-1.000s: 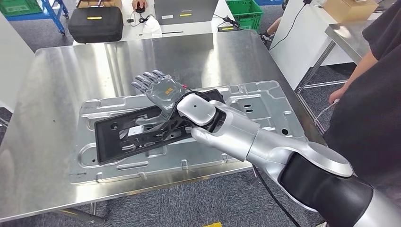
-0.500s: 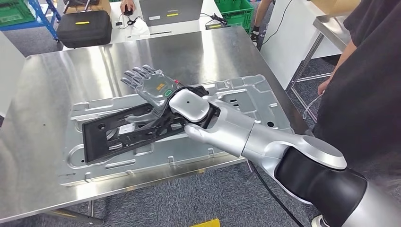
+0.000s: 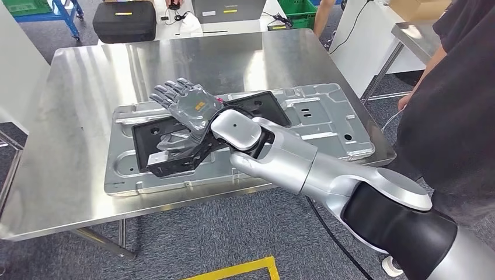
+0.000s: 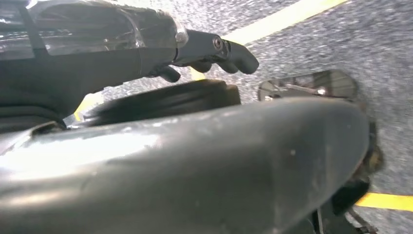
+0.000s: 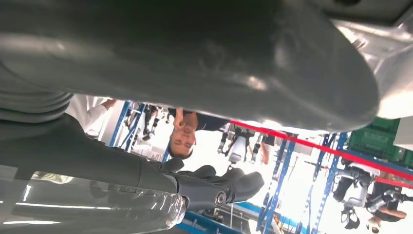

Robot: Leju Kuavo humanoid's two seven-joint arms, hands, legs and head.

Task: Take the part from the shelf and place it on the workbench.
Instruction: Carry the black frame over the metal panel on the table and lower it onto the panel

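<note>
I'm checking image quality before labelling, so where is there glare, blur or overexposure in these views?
Head view: sharp, with ceiling-light glare on the steel workbench. Left wrist view: the left hand fills the near field, its thumb soft and out of focus. Right wrist view: the background behind the right hand is blown out white, and the thumb is blurred.

A steel workbench [image 3: 76,116] filled most of the frame. A pressed metal panel [image 3: 327,116] lay flat on it. A black part [image 3: 175,149] lay on the panel, one end raised off it. The right hand [image 3: 190,108] stood above the part with fingers spread, pointing toward ten o'clock; whether it touched the part could not be told. The silver arm entered from five o'clock. A person in dark clothing [image 3: 449,111] stood at three o'clock. A black case [image 3: 125,20] sat at eleven o'clock, a green crate [image 3: 300,9] at one o'clock.
</note>
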